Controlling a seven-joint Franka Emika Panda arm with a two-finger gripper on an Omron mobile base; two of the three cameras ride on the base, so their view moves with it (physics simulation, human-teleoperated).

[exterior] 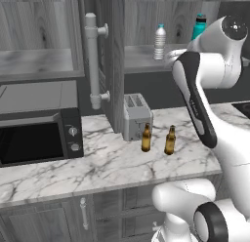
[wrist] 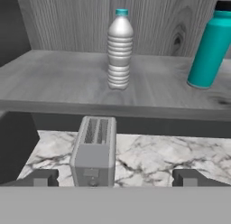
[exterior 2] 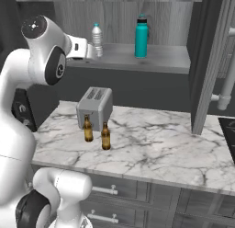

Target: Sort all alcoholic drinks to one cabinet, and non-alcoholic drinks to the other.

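While the pincer (wrist: 115,178) gapes wide, empty, water bottle (wrist: 119,49) stands upright on the shelf (wrist: 58,83).

In the hand view the teal flask (wrist: 209,51) is cut by the right edge and its dark cap by the top. In the left base view the robot arm (exterior: 215,55) covers the flask's lower body. The microwave (exterior: 34,136) runs off the left edge. The toaster (wrist: 93,153) loses its base behind the bottom band.

Toaster (exterior: 136,115), microwave (exterior: 39,137) (perhaps), marble counter (exterior: 112,163)
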